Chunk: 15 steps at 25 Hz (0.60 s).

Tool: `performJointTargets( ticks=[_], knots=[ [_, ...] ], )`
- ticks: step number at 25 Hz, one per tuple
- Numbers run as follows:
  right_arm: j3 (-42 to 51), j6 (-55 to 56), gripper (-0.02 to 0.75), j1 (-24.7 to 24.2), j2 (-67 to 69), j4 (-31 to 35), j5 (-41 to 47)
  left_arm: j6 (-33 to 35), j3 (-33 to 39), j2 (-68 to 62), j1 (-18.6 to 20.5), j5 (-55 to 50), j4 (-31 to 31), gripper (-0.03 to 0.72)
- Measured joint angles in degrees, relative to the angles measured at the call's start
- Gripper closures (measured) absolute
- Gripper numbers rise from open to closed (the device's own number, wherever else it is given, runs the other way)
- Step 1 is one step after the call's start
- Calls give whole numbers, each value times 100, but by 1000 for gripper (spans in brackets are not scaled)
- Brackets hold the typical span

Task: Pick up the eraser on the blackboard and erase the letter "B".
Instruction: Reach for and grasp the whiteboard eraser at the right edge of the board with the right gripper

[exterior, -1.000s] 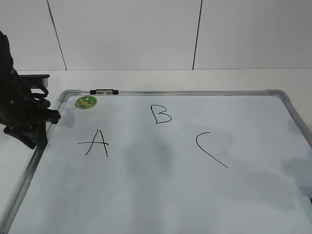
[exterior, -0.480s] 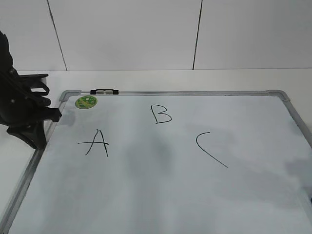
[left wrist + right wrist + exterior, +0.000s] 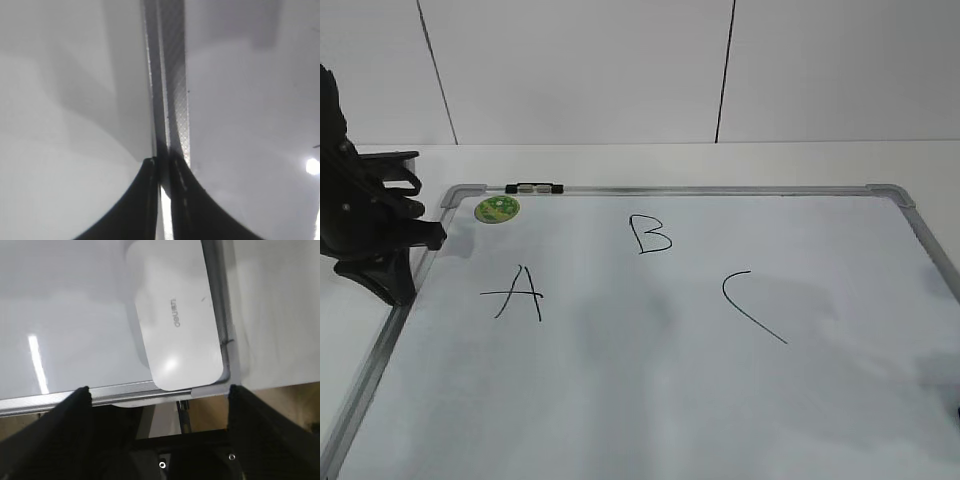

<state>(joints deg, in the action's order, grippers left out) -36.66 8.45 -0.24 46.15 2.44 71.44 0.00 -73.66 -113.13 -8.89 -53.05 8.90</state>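
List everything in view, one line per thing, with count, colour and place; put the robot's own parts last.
blackboard: 1, white with grey metal frame, flat on the table, fills most of the exterior view.
letter "B": 1, black, upper middle of the board.
letter "A": 1, black, left part of the board.
curved stroke: 1, black, right of the B.
round magnet: 1, green, far left corner of the board.
clip: 1, black and silver, on the far frame edge.
eraser: 1, white, in a board corner against the frame, right wrist view.
table: 1, white, under the board.
left tool: 1, black, over the board's frame, shut.
right tool: 1, black, open, near the eraser.
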Motion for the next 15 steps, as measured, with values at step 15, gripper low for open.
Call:
performJointTargets(
  ticks=[15],
  knots=[
    [524, -469, 104, 0, 518, -435, -1348, 0, 0, 0, 0, 0, 0, 666]
  ],
)
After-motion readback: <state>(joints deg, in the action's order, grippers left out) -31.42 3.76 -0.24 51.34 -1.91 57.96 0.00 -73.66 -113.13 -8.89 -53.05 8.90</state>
